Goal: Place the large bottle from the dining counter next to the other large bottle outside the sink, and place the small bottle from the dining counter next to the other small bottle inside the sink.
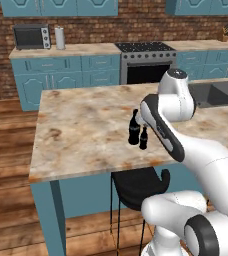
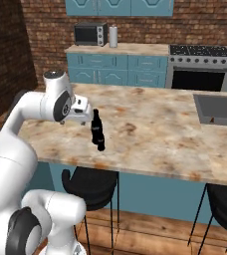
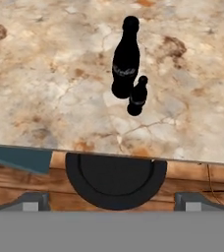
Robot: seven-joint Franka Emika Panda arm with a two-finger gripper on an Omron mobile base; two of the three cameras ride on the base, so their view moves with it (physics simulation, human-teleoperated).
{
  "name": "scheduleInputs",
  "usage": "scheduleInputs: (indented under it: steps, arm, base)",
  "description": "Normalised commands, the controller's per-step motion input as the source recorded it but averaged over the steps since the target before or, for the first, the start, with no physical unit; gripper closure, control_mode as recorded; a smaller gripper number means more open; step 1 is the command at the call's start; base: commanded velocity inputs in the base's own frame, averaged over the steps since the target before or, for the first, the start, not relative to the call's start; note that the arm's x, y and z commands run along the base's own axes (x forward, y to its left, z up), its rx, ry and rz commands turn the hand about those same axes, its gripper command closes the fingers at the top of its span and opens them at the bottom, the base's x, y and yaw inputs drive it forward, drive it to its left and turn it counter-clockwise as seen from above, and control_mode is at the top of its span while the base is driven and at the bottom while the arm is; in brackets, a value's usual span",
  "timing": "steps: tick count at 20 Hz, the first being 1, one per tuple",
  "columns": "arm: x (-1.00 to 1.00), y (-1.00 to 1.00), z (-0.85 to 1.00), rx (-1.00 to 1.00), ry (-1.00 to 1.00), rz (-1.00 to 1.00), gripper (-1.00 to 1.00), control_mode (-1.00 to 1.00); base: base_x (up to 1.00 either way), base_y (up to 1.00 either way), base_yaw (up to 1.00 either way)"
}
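**Ana:** Brick wall and teal cabinets at the back, and up front the long marbled desk (image 1: 81, 130) on its teal base. Where are the bottles?

**Ben:** The large bottle (image 3: 125, 58) stands upright on the desk near its front edge, long axis vertical, slim neck pointing straight up. The small bottle (image 3: 137, 96) is also upright, just beside it on the side nearer the edge; whether they touch I cannot tell.

**Ana:** And the jaws?

**Ben:** The gripper (image 3: 111, 204) has its jaws spread wide, holding nothing and touching nothing. In the hand view the two dark fingertips (image 3: 34, 202) sit far apart at the bottom, above the desk's front edge and short of both bottles.

**Ana:** Anything close by?

**Ben:** A black stool (image 3: 115, 181) sits under the desk's front edge, directly below the bottles. From the left the white arm rises just right of the bottles, its upper link close behind them. The stone right around the bottles is bare.

**Ana:** Farther out?

**Ben:** The sink (image 2: 220, 110) is a dark basin sunk in the desk well to the right, with a small reddish-brown object in it (image 2: 212, 120), too small to make out clearly. On the back counter are a microwave (image 1: 31, 36) and a white paper-towel roll (image 1: 60, 37), with a stove (image 1: 147, 61) to their right. A second stool (image 2: 225, 204) stands under the sink end.
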Motion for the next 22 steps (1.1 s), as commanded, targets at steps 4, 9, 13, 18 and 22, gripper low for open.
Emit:
scheduleInputs:
  steps: [4, 9, 13, 18, 22]
  arm:
    - [0.46, 0.0, -0.22, 0.0, -0.09, 0.0, -1.0, -1.0]
    - [0.54, 0.0, -0.02, 0.0, -0.01, 0.0, -1.0, -1.0]
    - [0.49, 0.0, -0.03, 0.0, -0.03, 0.0, -1.0, -1.0]
    - [0.27, 0.0, -0.02, 0.0, -0.1, 0.0, -1.0, -1.0]
    - [0.12, 0.0, -0.06, 0.0, -0.14, 0.0, -1.0, -1.0]
  base:
    - [0.0, 0.0, 0.0]
    - [0.0, 0.0, 0.0]
    - [0.0, 0.0, 0.0]
    - [0.0, 0.0, 0.0]
    - [0.0, 0.0, 0.0]
